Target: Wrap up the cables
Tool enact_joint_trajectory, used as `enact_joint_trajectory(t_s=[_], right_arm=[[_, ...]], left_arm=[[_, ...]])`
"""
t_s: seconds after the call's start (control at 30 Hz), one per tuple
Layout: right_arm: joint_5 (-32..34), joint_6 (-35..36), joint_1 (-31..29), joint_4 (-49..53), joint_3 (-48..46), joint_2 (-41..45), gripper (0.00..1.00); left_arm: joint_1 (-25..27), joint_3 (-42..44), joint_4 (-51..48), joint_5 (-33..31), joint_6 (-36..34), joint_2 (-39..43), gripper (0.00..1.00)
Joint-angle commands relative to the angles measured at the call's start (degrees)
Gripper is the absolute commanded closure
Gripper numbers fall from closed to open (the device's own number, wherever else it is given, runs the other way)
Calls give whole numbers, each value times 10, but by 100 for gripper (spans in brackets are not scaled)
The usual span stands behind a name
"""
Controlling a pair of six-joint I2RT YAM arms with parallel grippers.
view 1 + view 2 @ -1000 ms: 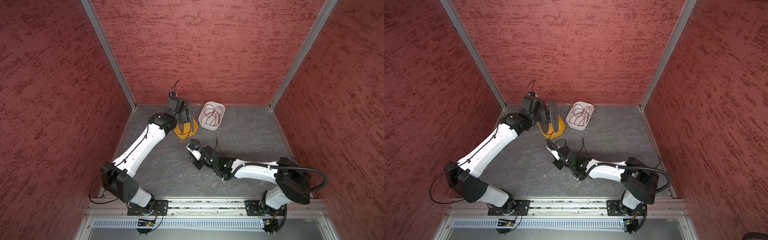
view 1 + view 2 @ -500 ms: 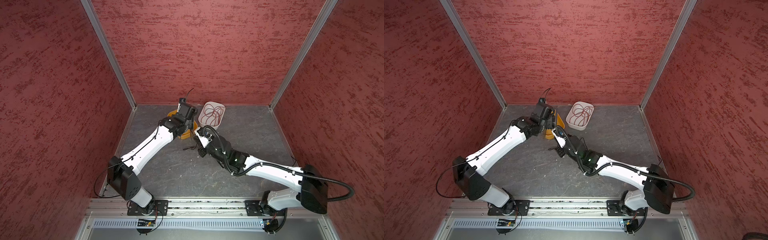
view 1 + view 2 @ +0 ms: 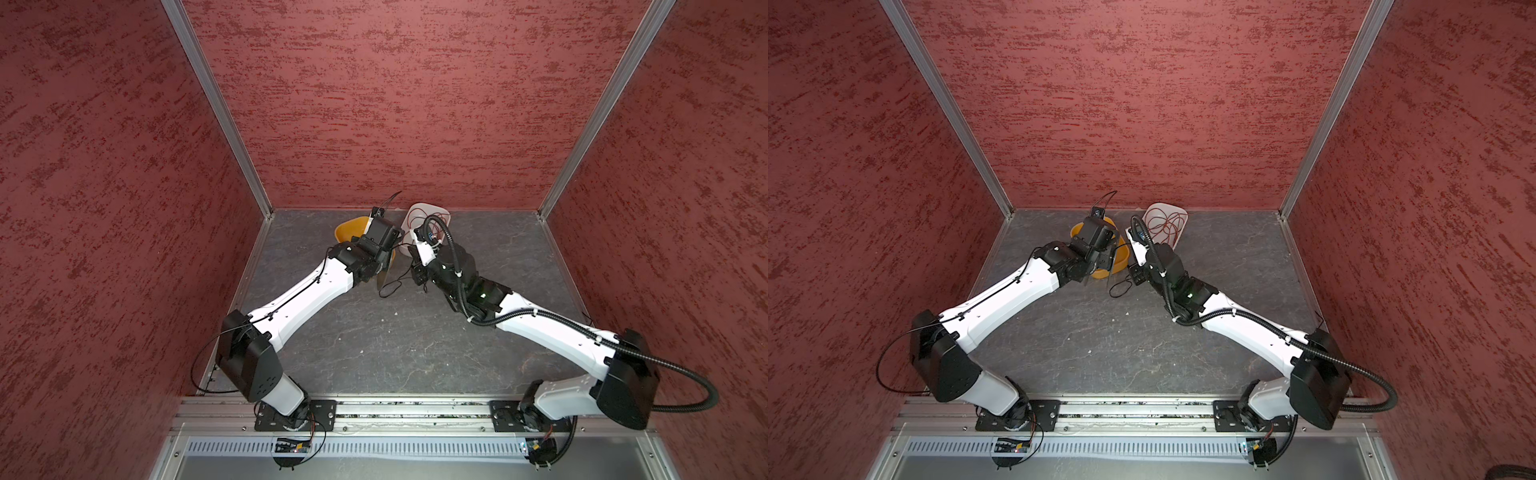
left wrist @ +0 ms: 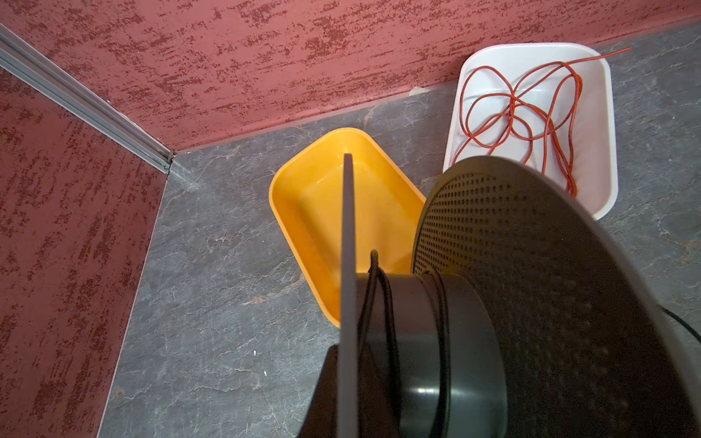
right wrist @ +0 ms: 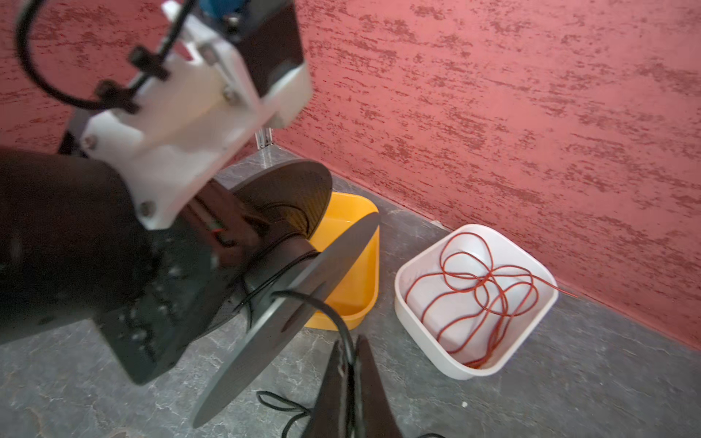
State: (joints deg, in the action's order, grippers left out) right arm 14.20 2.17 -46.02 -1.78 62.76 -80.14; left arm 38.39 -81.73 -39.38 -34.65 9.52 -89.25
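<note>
Right fingers [image 5: 371, 379] pinch black wire [image 5: 333, 318], seen only from wrist; left fingers [image 4: 322, 386] clamp spool [image 5: 288, 303].

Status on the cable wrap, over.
Left end effector shut on spool. Right end effector shut on cable beside it. Few turns wound, slack on table. Yellow tray right by spool.

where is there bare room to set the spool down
Bare table between left arm, right arm and front rail; also right of the white tray. Crowded at the back middle: yellow tray, spool, black cable.
</note>
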Motion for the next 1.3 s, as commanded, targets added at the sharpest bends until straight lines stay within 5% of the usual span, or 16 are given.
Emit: enact_joint_trajectory(t_s=[0.0, 0.2, 0.77, 1.27], right_arm=[[20, 14, 26, 22, 36, -9, 100], [-5, 39, 72, 32, 57, -28, 100], [-237, -12, 177, 74, 134, -139, 95], [-382, -79, 182, -94, -18, -133, 66]], left_arm=[[10, 7, 35, -11, -43, 20, 100], [15, 2, 18, 9, -61, 26, 100], [24, -73, -118, 193, -38, 96, 100], [-25, -153, -88, 282, 27, 166, 100]])
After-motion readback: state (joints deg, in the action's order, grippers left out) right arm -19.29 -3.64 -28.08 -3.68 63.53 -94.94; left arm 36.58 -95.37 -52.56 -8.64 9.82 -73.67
